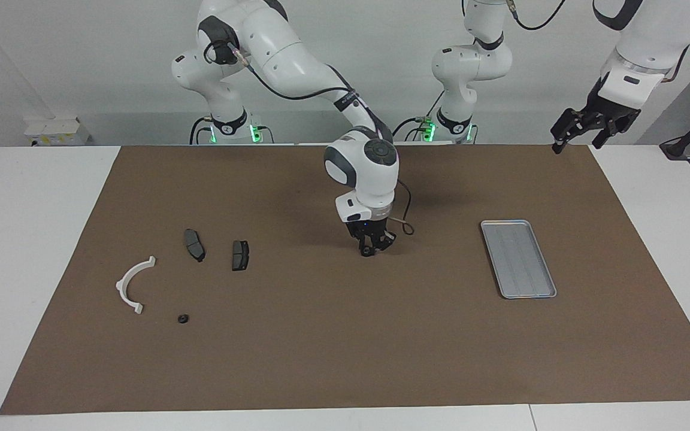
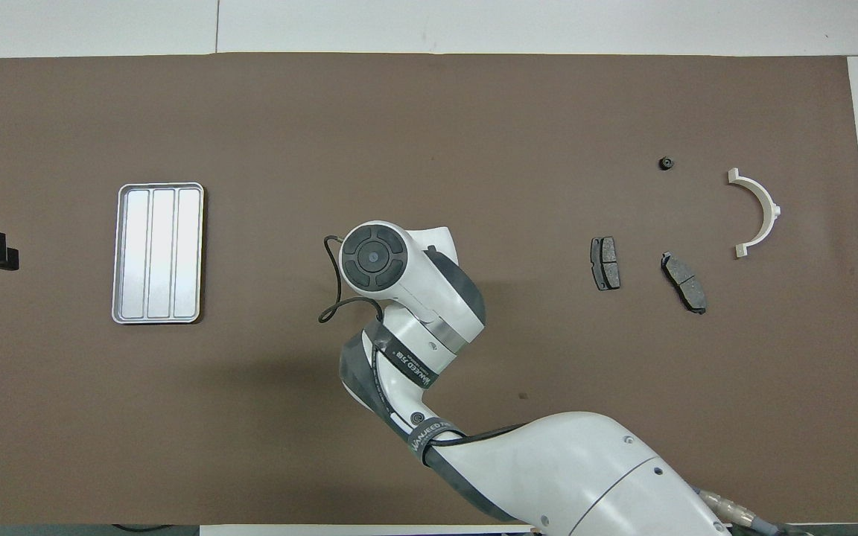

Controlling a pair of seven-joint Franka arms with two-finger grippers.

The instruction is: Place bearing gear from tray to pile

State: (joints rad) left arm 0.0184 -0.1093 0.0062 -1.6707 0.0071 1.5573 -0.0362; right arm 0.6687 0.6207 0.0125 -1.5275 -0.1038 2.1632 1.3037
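We logged our left gripper (image 1: 580, 133), fingers spread, waiting over the mat's corner. Mid-mat, our right gripper (image 1: 371, 249) stood low, fingers drawn in around the bearing gear (image 1: 368, 252); we could not confirm a firm pinch. The tray (image 1: 517, 258) lay toward the left arm's end, the pile (image 1: 192, 257) toward the right's.

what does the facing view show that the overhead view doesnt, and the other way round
Only the facing view shows the right gripper, down at the mat mid-table with its fingertips closed on a small dark gear, and the whole left gripper waiting raised off the mat's corner, plus both arm bases. Only the overhead view shows the tray floor's three lanes plainly; there the right arm's wrist hides its gripper and the gear. Both show the tray, two brake pads, the white bracket and a second small gear.
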